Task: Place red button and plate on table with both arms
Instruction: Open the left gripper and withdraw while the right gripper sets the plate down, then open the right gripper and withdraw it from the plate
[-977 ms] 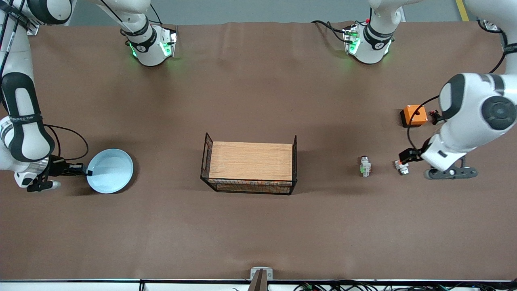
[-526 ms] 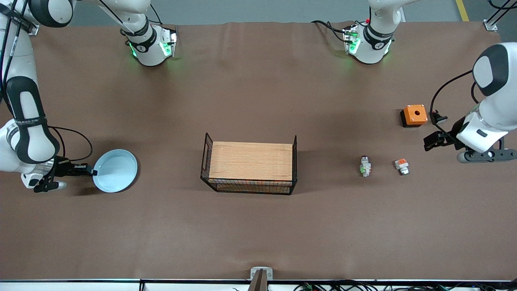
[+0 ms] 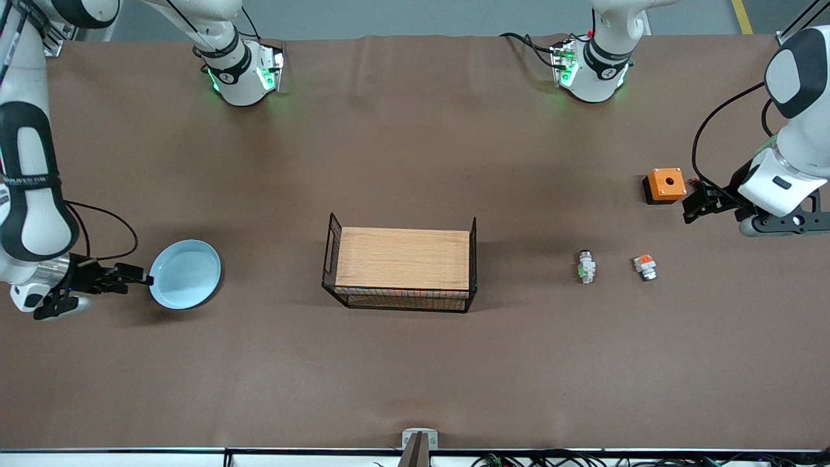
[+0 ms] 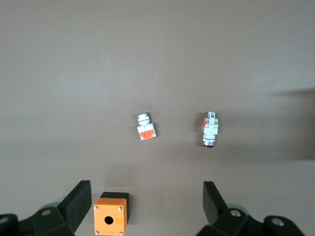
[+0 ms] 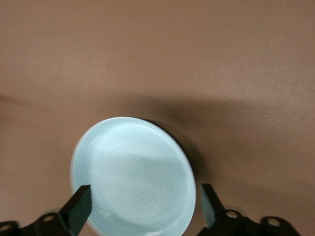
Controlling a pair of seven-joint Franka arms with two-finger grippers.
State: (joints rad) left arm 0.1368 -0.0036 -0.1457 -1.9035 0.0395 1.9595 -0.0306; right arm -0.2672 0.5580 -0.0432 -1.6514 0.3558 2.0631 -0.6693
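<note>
The pale blue plate lies on the brown table at the right arm's end; it also shows in the right wrist view. My right gripper is open at the plate's rim, its fingers spread wide to either side of that edge, gripping nothing. The red button, white-grey with a green mark, lies on the table between the basket and the left arm's end, and shows in the left wrist view. My left gripper is open and empty beside the orange box.
A wood-topped black wire basket stands mid-table. A white piece with an orange-red top lies beside the button, toward the left arm's end. The orange box with a hole sits close to one left finger.
The left gripper has moved from the orange-topped piece toward the orange box. The plate shifted a little toward the basket, then stayed still. The right arm has drawn back slightly.
</note>
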